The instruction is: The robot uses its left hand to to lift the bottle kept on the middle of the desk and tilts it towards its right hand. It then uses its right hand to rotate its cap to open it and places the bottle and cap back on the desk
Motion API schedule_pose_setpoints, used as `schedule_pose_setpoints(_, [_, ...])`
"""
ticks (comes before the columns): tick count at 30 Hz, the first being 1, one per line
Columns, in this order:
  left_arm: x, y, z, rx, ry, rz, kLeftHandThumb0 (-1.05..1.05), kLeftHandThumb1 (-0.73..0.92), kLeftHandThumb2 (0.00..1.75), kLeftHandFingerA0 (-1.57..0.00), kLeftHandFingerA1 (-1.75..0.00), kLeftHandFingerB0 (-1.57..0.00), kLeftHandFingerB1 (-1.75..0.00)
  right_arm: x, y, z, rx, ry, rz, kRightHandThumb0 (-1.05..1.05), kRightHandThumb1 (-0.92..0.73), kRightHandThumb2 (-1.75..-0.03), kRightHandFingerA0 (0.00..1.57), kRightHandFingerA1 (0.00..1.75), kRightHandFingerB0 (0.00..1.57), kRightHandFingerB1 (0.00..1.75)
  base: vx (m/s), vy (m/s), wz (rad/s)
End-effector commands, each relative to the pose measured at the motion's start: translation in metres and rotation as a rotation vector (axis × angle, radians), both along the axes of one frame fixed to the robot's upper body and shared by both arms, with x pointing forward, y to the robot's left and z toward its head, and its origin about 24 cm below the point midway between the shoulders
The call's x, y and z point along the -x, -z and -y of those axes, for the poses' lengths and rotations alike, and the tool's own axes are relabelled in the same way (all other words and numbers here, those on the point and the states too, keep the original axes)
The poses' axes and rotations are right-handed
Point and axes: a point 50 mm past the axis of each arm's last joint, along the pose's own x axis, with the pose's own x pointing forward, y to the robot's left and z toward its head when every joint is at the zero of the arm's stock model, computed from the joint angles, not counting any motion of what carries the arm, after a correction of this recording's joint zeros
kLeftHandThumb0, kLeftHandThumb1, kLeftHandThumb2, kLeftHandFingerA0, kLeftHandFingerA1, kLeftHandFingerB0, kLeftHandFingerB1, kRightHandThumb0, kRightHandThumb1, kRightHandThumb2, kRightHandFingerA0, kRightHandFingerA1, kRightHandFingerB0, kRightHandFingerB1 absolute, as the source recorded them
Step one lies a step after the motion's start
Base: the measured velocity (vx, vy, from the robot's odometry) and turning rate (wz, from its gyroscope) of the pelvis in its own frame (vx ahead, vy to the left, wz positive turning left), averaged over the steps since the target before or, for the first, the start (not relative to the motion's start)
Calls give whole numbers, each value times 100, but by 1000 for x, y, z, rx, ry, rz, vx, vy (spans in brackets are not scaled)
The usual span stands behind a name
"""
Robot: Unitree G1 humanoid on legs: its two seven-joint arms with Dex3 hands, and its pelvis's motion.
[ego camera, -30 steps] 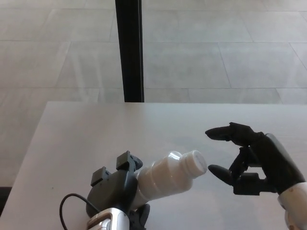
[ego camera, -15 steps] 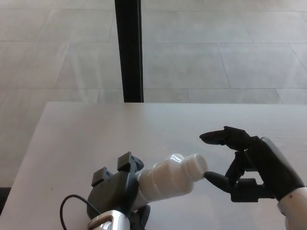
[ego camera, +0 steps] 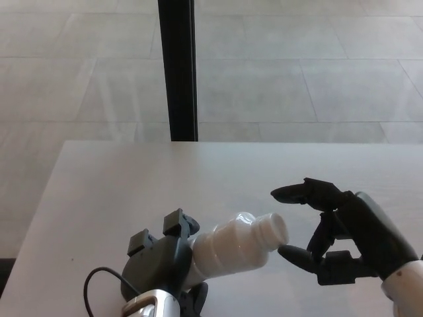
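The left hand (ego camera: 162,264) is clamped around the lower body of the white ribbed bottle (ego camera: 234,244), holding it clear of the white desk (ego camera: 119,185) and tipped well over, so that its long axis runs from the grip at lower left up and across toward the robot's right. The cap (ego camera: 272,231) therefore points straight at the right hand (ego camera: 334,241), which sits just beyond the bottle's mouth end with nothing in its grasp: its fingers are spread, the upper finger (ego camera: 294,193) arching above and slightly past the cap, the lower one (ego camera: 294,255) reaching in beneath it, its tip very close to the cap's lower rim. Whether that tip touches the cap cannot be told from this angle. The cap looks seated on the neck, so unscrewing appears not yet done. The right hand is plainly the nearer one to the cap, and the cap lies just to its left, between its parted fingers; closing them around the cap's rim, square to the bottle's axis, seems the next requirement.
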Motion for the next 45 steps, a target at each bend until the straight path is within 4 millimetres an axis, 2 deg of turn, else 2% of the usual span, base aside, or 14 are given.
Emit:
schedule_pose_setpoints(1, [6, 14, -4, 1, -8, -71, 14, 43, 134, -91, -159, -84, -120, 0, -1, 0, 16, 6, 18, -69, -52, -57, 98, 113, 52, 46, 0, 0, 0])
schedule_pose_setpoints(13, [7, 16, -4, -13, 6, -75, 13, 45, 129, -90, -160, -83, -122, 2, 2, 0, -12, 42, 49, -53, -59, -58, 108, 100, 58, 48, 0, 0, 0])
schedule_pose_setpoints(20, [8, 17, -2, -29, 10, -65, 14, 44, 129, -89, -155, -85, -121, 3, 3, 1, -61, 46, 64, -43, -65, -62, 119, 117, 66, 51, 0, 0, 0])
schedule_pose_setpoints(21, [8, 17, -1, -29, 12, -65, 15, 42, 131, -90, -157, -85, -121, 3, 3, 1, -56, 48, 70, -47, -48, -90, 123, 117, 60, 64, 0, 0, 0])
schedule_pose_setpoints(22, [8, 17, -1, -29, 14, -66, 16, 42, 133, -90, -159, -86, -124, 3, 3, 1, -48, 50, 79, -45, -65, -63, 123, 119, 68, 53, 0, 0, 0])
schedule_pose_setpoints(27, [8, 17, -1, -6, 1, -71, 15, 44, 132, -93, -163, -84, -124, 3, 4, -1, -57, 52, 79, -43, -64, -64, 125, 126, 72, 55, 0, 0, 0])
schedule_pose_setpoints(29, [7, 16, -1, 3, -6, -79, 14, 46, 132, -92, -164, -84, -126, 3, 4, -1, -52, 50, 95, -47, -50, -88, 128, 127, 70, 66, 0, 0, 0])
schedule_pose_setpoints(31, [6, 16, -1, -28, 3, -74, 12, 45, 128, -91, -161, -83, -115, 3, 5, -1, -51, 53, 99, -47, -50, -88, 128, 128, 73, 67, 0, 0, 0])
schedule_pose_setpoints(32, [7, 16, -1, -8, 3, -68, 13, 47, 128, -91, -161, -82, -119, 4, 5, -2, -34, 60, 107, -42, -61, -68, 126, 135, 82, 57, 0, 0, 0])
schedule_pose_setpoints(40, [6, 16, 0, -13, 20, -61, 16, 44, 131, -95, -160, -86, -119, 5, 8, -4, -18, 48, 117, -41, -58, -73, 123, 138, 86, 58, 0, 0, 0])
schedule_pose_setpoints(42, [6, 16, 1, -17, 21, -69, 15, 44, 132, -91, -161, -83, -124, 5, 9, -5, -8, 42, 117, -43, -56, -69, 113, 159, 97, 63, 0, 0, 0])
schedule_pose_setpoints(43, [6, 16, 1, -9, 12, -75, 16, 43, 132, -90, -160, -84, -124, 5, 9, -5, -2, 32, 119, -42, -43, -96, 131, 136, 89, 79, 0, 0, 0])
schedule_pose_setpoints(44, [6, 16, 1, -9, 12, -74, 16, 43, 132, -90, -160, -84, -124, 5, 9, -5, 1, 30, 119, -42, -43, -96, 131, 136, 89, 79, 0, 0, 0])
schedule_pose_setpoints(45, [6, 16, 1, -6, 11, -70, 17, 42, 133, -91, -161, -85, -126, 5, 9, -5, 21, 18, 121, -44, -58, -69, 109, 162, 99, 72, 0, 0, 0])
